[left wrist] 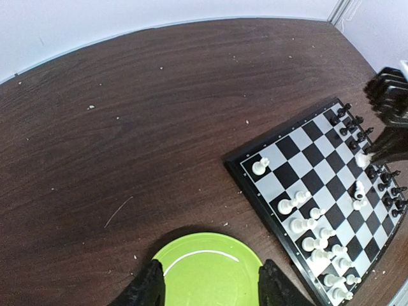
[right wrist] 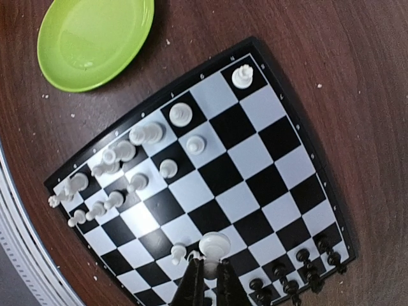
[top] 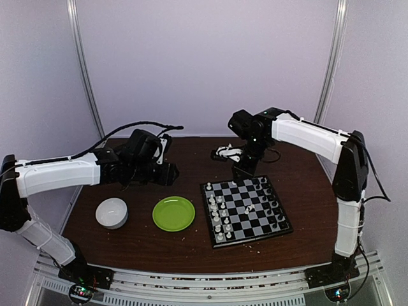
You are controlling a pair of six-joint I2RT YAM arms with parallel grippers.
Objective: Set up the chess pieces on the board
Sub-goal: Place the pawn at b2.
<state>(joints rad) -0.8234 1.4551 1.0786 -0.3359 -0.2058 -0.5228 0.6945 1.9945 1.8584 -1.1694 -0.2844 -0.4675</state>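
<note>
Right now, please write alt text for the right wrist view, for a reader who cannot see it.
The right gripper, fingers nearly together, meets a white piece over the board, near the black pieces. Other white pieces crowd the far side, and a green plate lies beyond.

Small white marks are seen along the thin black border of the small square black-and-light-grey checkerboard [right wrist: 255, 185] in the right wrist view, but they are too small to be read with certainty; no other text, label or number can be read
</note>
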